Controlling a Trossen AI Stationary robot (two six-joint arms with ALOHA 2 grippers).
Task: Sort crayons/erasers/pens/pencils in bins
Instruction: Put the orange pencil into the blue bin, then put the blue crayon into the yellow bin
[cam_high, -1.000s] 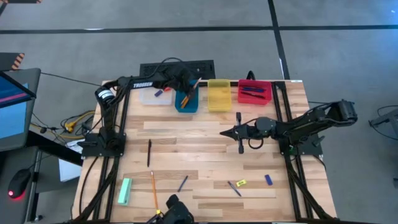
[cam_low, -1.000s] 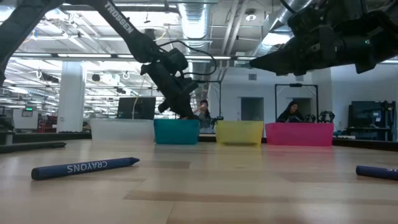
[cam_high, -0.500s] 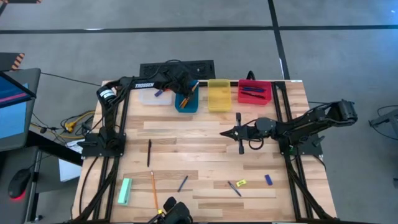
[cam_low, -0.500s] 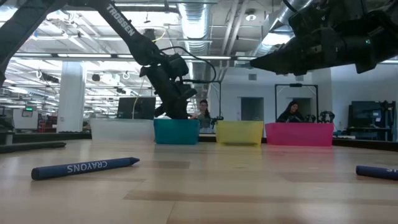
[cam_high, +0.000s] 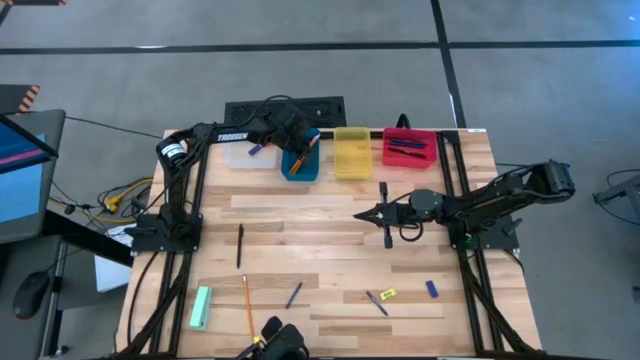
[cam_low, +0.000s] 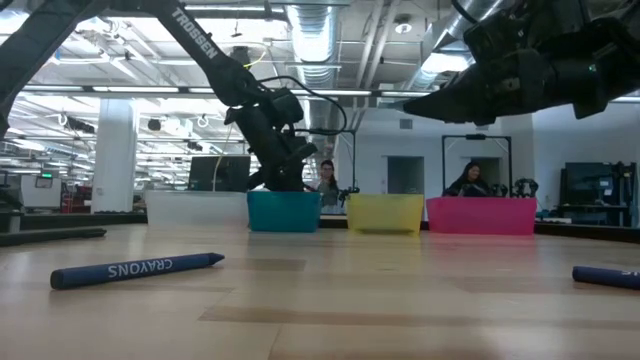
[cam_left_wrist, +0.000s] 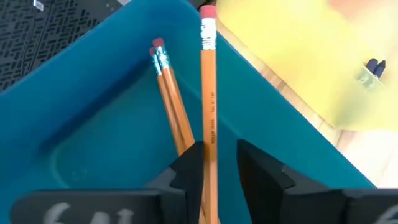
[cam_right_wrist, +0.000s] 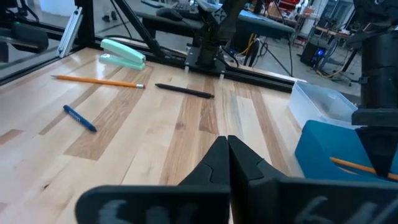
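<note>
My left gripper (cam_left_wrist: 217, 149) hangs open over the blue bin (cam_left_wrist: 93, 124), pointing steeply down into it, with an orange pencil (cam_left_wrist: 208, 87) between its fingers. The pencil's eraser end reaches the bin's far rim. Two more pencils lie in the bin. The blue bin (cam_high: 300, 165) stands at the table's far edge between the clear bin (cam_high: 250, 155) and the yellow bin (cam_high: 352, 152), with the red bin (cam_high: 408, 147) beyond. My right gripper (cam_high: 358, 214) hovers shut above the table's middle, touching nothing. My left gripper has the pencil running along the inner side of one finger (cam_left_wrist: 189, 165). A clear gap shows between the pencil and the other finger. The fingers come from above, slanting down, and lie along the pencil's shaft (cam_left_wrist: 209, 155). Its lower end is hidden behind the fingers.
On the near half of the table lie another pencil (cam_high: 246, 305), a black pen (cam_high: 240, 245), two blue crayons (cam_high: 294, 294) (cam_high: 377, 303), a yellow eraser (cam_high: 388, 294), a blue eraser (cam_high: 432, 288) and a green block (cam_high: 201, 307). One of the blue crayons (cam_low: 135, 268) lies near the low camera.
My left gripper has sunk a little toward the blue bin and tipped steeper. The pencil went down with it, and its eraser end now sticks up less far beyond the bin's far rim.
</note>
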